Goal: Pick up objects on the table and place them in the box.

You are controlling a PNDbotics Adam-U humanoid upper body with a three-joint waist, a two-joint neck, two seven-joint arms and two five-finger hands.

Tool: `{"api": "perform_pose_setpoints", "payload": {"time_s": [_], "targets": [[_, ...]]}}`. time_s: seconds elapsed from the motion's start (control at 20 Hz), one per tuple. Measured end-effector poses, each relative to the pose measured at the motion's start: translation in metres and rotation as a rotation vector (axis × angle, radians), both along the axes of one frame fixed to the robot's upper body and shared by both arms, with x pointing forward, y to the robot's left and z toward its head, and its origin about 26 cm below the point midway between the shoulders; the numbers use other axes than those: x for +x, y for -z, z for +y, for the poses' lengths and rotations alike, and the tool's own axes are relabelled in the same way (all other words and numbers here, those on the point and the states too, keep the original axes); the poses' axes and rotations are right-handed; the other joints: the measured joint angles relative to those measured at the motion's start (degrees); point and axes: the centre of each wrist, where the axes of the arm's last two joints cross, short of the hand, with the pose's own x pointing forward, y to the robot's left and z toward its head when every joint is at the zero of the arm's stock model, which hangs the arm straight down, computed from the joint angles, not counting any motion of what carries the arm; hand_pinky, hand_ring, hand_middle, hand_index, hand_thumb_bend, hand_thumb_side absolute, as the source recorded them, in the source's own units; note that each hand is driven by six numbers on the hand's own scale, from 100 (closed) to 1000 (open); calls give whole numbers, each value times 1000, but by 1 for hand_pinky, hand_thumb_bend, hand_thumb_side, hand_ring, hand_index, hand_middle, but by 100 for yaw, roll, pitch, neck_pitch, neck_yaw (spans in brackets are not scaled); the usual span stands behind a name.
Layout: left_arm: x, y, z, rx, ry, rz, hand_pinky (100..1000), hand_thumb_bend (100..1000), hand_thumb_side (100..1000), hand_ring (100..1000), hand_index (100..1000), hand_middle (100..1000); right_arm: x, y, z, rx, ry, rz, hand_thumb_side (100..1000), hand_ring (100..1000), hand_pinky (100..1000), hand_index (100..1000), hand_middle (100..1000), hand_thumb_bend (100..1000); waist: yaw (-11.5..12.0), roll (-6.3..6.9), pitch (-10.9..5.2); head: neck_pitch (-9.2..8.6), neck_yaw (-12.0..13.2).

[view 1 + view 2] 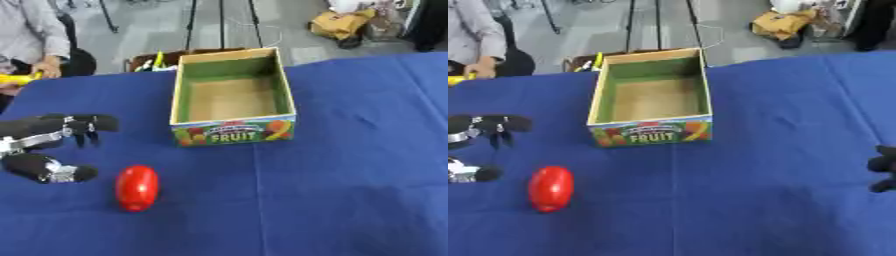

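A red oval object [137, 187] lies on the blue table [350, 175], near its front left. My left hand [48, 145] hovers just left of it, open, fingers and thumb spread apart with nothing between them. The open cardboard box [232, 95] with a "FRUIT" label stands behind and to the right of the red object; nothing shows inside it. My right hand [883, 167] shows only as dark fingertips at the right edge of the right eye view.
Beyond the table's far left edge a person sits holding something yellow [17, 78]. A brown crate [149, 62] with yellow-green items stands behind the box. Bags [346, 22] lie on the floor further back.
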Motion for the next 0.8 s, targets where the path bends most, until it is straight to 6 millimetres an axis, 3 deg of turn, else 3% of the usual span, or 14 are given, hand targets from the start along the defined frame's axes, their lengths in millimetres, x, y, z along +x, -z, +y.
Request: {"api": "perform_pose_setpoints", "payload": {"time_s": [0.15,0.8], "targets": [[1,3,-4,1,5,14,622,602,831,742,1000,976,0,0,0,0,0,2,954,668,497,782,607,109,-4,13,-2,0,-27],[8,12,-17,80,21,23,693,608,897,829,1000,1000,1,-1,1,-2,-4,11,951,667,496,782,606,107,-10,63,-35,-28,-273]]}}
